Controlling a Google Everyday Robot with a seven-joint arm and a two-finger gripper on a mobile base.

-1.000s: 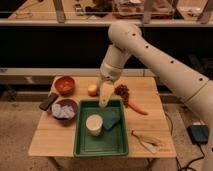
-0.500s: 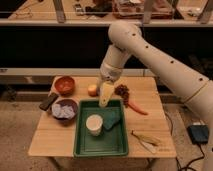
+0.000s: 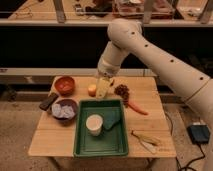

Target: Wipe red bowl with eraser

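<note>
Dark shelving runs behind the wooden table (image 3: 50, 142), and on it we take the green tray (image 3: 100, 148) as our landmark. Inside the tray stand a white cup (image 3: 94, 124) and, just beside it, a dark green pad (image 3: 111, 120). The gripper (image 3: 103, 88) hangs over the tray's far edge, pointing down, just beside a small orange fruit (image 3: 92, 90). It is released and not grasping anything. The red bowl (image 3: 64, 85) sits beyond the tray's far left corner as we view it, apart from the gripper. The eraser (image 3: 48, 101) lies well left of the tray, near the red bowl and just beside a maroon bowl (image 3: 65, 109). A carrot (image 3: 136, 108) lies right of the tray.
</note>
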